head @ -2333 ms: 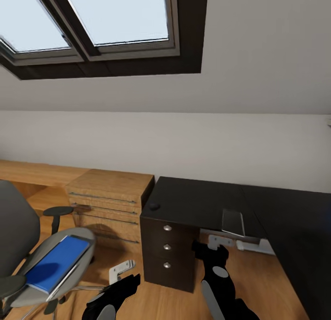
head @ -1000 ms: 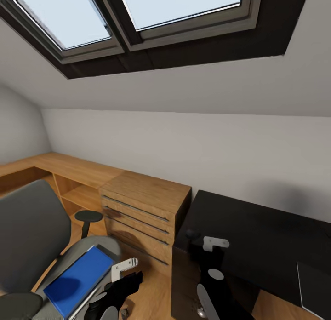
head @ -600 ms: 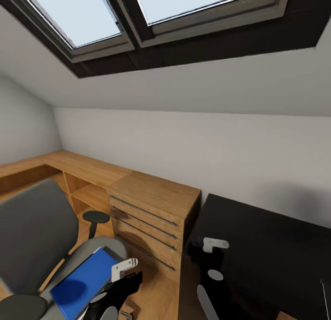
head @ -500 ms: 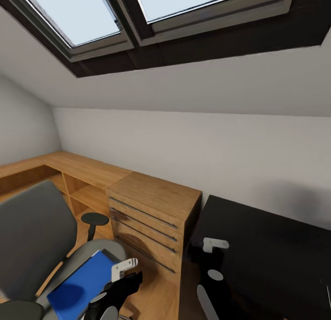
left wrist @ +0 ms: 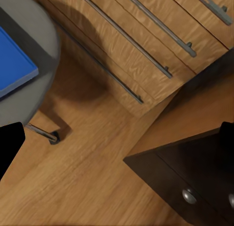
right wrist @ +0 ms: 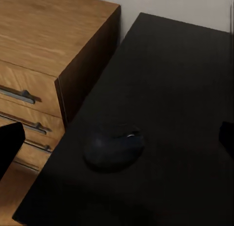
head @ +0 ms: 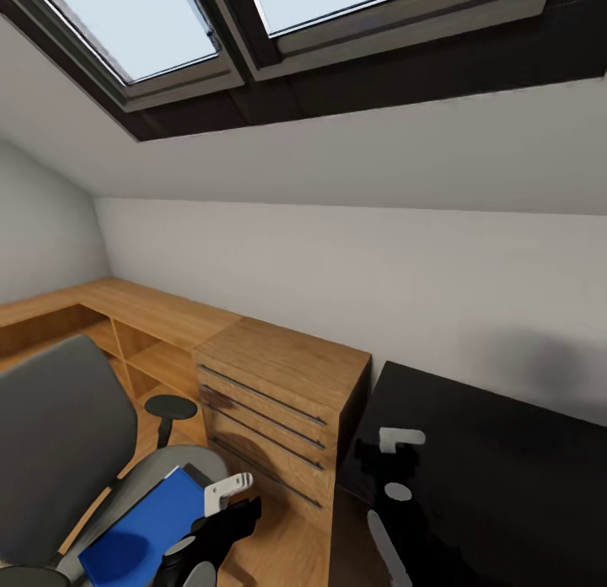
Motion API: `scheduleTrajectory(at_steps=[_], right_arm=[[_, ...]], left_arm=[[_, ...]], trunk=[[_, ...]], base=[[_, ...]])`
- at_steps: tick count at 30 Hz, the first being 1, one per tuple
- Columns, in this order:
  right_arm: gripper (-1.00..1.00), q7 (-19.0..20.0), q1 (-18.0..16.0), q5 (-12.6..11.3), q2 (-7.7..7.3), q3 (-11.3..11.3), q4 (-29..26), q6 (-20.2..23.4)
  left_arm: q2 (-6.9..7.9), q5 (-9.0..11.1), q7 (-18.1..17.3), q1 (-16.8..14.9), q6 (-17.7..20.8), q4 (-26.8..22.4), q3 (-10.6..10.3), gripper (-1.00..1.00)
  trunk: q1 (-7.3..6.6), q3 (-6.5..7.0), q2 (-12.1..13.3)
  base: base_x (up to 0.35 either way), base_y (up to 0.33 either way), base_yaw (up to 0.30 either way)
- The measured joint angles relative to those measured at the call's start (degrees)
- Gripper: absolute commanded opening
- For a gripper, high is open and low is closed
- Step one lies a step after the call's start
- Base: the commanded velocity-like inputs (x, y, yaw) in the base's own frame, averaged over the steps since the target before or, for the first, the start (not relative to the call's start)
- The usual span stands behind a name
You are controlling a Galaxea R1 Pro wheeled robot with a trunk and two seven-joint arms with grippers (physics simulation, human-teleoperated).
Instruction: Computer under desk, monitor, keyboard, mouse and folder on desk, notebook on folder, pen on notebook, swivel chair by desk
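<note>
In the head view, one swivel chair (head: 63, 452) is seen left of the wooden drawer cabinet (head: 282, 401), and one blue folder (head: 139, 532) lies flat on its grey seat, its long axis running from the seat's front toward the cabinet. One black counter (head: 506, 477) stands right of the cabinet, touching or just beside it. Two roof windows (head: 253, 22) are set in the sloped ceiling above. The left end effector (head: 226, 492) hangs between the folder and the cabinet; the right end effector (head: 400, 442) is held over the counter's near corner. Whether either is spread or pressed together cannot be told here.

In the left wrist view, one corner of the folder (left wrist: 14, 65) is seen on the seat (left wrist: 41, 41), beside the cabinet's (left wrist: 146, 46) four bar handles. Two round knobs are counted on the counter's drawer unit (left wrist: 195, 177). The dark fingertips at the frame edges are set wide apart.

In the right wrist view, one mouse (right wrist: 114, 147) rests on the counter (right wrist: 175, 89) near the edge facing the cabinet (right wrist: 48, 46); its heading cannot be told. The fingertips are likewise set wide apart.
</note>
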Motion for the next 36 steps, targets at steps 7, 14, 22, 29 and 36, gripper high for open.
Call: scheduleTrajectory(at_steps=[7,14,22,29,36], right_arm=[[1.00,9.7,-28.5,-0.6,0.09,-0.9,44.5,-12.2],[1.00,16.6,-36.2,-6.2,0.03,-3.5,61.7,-20.9],[1.00,16.6,-36.7,-7.9,0.22,-3.8,62.9,-21.1],[1.00,16.6,-36.7,-7.9,0.16,-3.9,63.1,-21.1],[1.00,16.6,-36.7,-7.9,0.25,-3.9,63.2,-20.0]], left_arm=[[0.00,0.1,0.0,0.1,0.1,-3.6,0.0,1.00],[-0.07,0.2,0.0,0.1,0.3,-5.7,-0.2,1.00],[-0.07,0.3,0.0,0.1,0.3,-5.9,-1.0,1.00],[0.00,0.1,0.0,0.1,0.3,-5.8,-1.2,1.00],[-0.07,0.1,2.6,0.1,0.2,-5.5,-1.2,1.00]], trunk=[[0.00,0.01,0.0],[0.87,-0.72,-1.6],[2.63,-2.16,-4.8],[4.17,-3.42,-7.6],[5.71,-4.67,-10.4]], base=[[0.000,0.000,0.000],[0.000,0.000,0.000],[0.000,0.000,0.000],[0.000,0.000,0.000],[0.000,0.000,0.000]])
